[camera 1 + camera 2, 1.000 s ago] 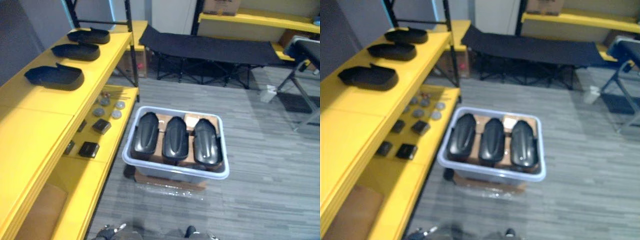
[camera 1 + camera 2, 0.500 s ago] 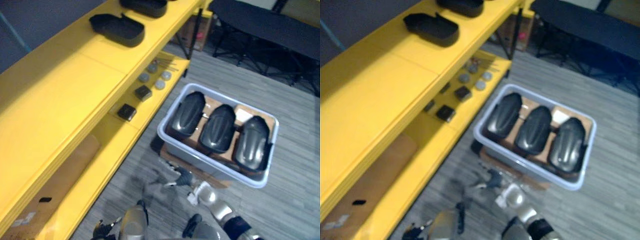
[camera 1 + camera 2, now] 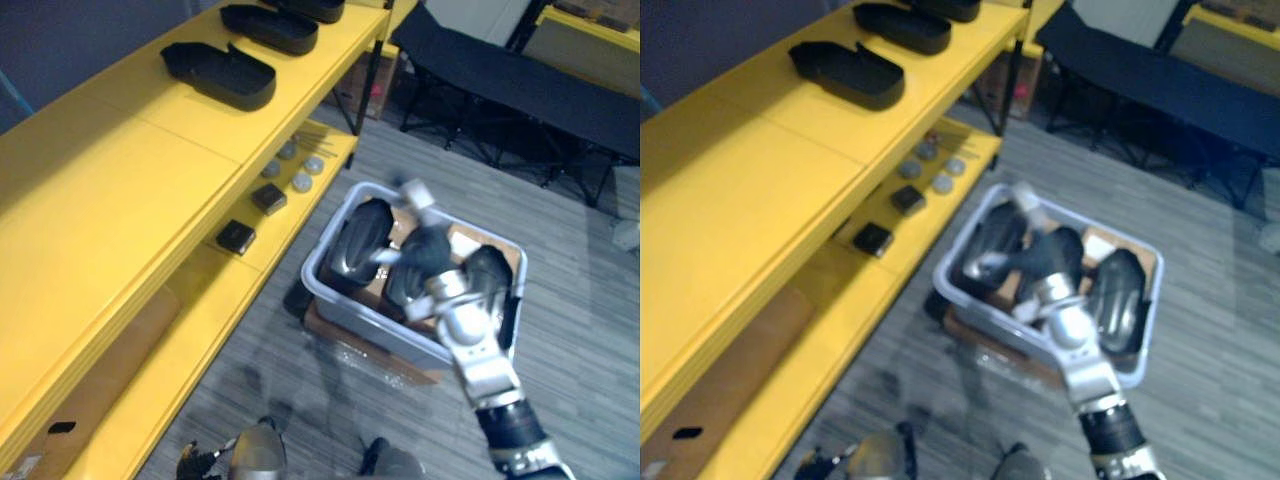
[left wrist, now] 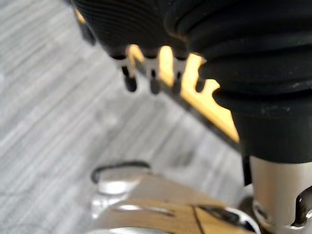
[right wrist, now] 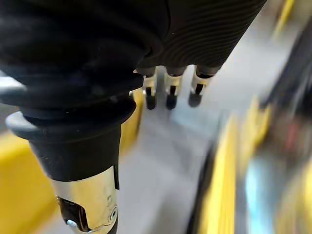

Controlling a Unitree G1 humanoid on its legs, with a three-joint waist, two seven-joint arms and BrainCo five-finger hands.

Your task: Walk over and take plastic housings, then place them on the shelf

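Raised short of the housings (image 3: 352, 242) — right hand (image 3: 430, 256), fingers (image 3: 411, 191) spread.

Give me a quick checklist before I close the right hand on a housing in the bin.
1. Right hand over the bin: not yet, raised short of the middle housing.
2. Right hand empty, fingers straight: ok.
3. Fingers touching that housing: no.
4. Left hand free: ok, open, holding nothing.
5. Bare space on the shelf top beside the housings already there: ok.
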